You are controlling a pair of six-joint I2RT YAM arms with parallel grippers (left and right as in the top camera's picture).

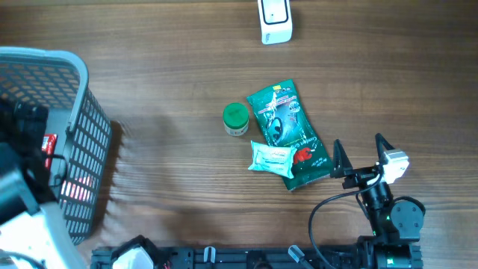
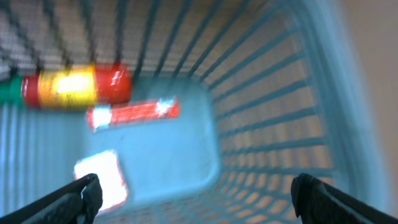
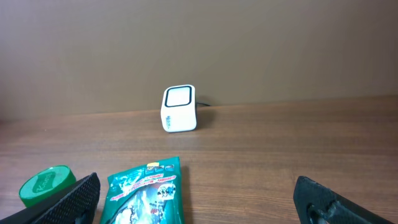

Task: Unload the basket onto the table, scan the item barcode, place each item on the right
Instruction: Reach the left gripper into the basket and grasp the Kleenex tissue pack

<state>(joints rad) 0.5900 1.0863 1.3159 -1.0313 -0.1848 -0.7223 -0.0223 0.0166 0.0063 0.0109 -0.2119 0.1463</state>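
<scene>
The white barcode scanner stands at the table's far edge, also seen straight ahead as the scanner. A green pouch lies mid-table, with a small white packet on its near left corner and a green-lidded jar to its left. My right gripper hovers open just right of the pouch, holding nothing. My left gripper is open above the blue basket, over a red-and-yellow cylinder, a red flat pack and a white packet.
The blue mesh basket fills the left side of the table, with the left arm reaching over it. The jar's green lid shows at the right wrist view's lower left. A black cable loops near the right arm's base.
</scene>
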